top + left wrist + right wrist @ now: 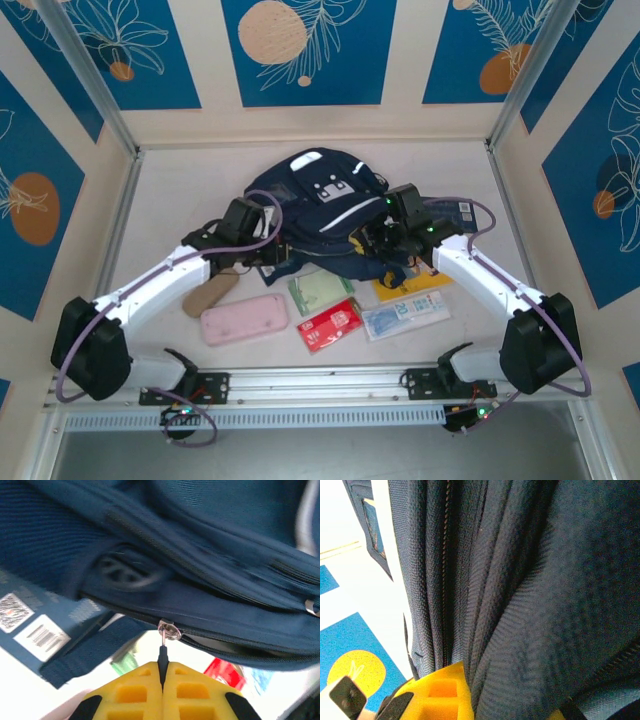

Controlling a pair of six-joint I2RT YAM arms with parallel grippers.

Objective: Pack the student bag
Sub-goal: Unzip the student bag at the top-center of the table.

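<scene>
Two grippers meet at the student bag [320, 195], which lies at the upper middle of the tabletop [170, 200] in your top view. The left gripper [268, 258] is at its lower left edge, the right gripper [383, 238] at its lower right. A pink case [244, 320] and a red packet [330, 325] lie below it. In your left wrist view, the left gripper [162, 672] is closed on the zipper pull [163, 650], bottom centre. In your right wrist view, the right gripper [507, 695] pinches a fold of the student bag [520, 580] at the bottom.
</scene>
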